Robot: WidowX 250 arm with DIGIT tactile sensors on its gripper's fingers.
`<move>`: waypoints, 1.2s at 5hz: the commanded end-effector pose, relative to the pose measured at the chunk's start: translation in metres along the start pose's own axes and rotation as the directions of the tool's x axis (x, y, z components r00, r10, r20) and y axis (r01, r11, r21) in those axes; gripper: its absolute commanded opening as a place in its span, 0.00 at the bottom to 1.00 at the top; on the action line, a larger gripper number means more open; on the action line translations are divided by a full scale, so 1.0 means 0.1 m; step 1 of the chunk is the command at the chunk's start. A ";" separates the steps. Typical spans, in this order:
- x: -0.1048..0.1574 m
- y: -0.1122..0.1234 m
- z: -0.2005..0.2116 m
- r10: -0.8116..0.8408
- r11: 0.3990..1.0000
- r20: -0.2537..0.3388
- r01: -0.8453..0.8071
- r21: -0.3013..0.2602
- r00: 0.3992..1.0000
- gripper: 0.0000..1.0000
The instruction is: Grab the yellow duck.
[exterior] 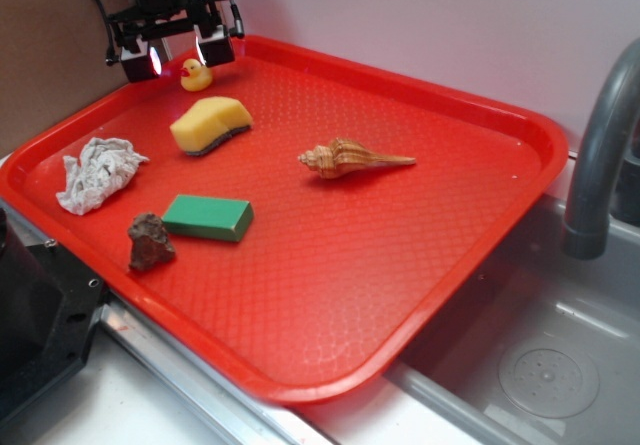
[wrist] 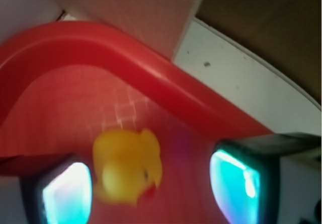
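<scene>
Fingers (wrist: pixel 65 194) spread open straddle the yellow duck (wrist: pixel 128 166) on the tray (exterior: pixel 400 295); centring before closing should prevent a slip.

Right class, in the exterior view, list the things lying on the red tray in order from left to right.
crumpled cloth → brown rock → green block → seashell. The yellow duck and sponge overlap the block's span, so they are left out.

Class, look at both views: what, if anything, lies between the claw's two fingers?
The duck lies between the open claw's fingers, nearer one finger, on the red tray. The wrist view shows it best; the exterior view agrees, with nothing else there.
</scene>
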State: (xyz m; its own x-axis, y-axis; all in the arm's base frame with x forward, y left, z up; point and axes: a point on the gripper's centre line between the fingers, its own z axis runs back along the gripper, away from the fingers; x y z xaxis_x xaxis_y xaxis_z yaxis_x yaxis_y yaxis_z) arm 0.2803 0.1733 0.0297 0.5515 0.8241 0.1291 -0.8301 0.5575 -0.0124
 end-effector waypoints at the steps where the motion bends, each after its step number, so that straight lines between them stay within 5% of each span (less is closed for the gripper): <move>1: 0.08 0.00 0.14 0.003 1.000 0.094 -0.001 -0.028 0.996 0.00; 2: -0.07 -0.02 0.32 -0.036 0.999 0.048 0.037 -0.017 0.998 0.00; 4: -0.75 -0.10 1.16 -0.253 0.965 0.056 0.256 -0.052 0.966 0.00; 5: -1.11 -0.13 1.39 -0.382 0.921 0.065 0.386 -0.053 0.922 0.00; 6: -1.49 -0.15 1.77 -0.549 0.824 0.062 0.552 -0.128 0.833 0.00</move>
State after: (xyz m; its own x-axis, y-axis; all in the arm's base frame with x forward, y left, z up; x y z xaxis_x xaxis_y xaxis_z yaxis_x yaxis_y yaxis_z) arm 0.1982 0.0071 0.1736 0.9208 0.3699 0.1239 -0.3654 0.9290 -0.0583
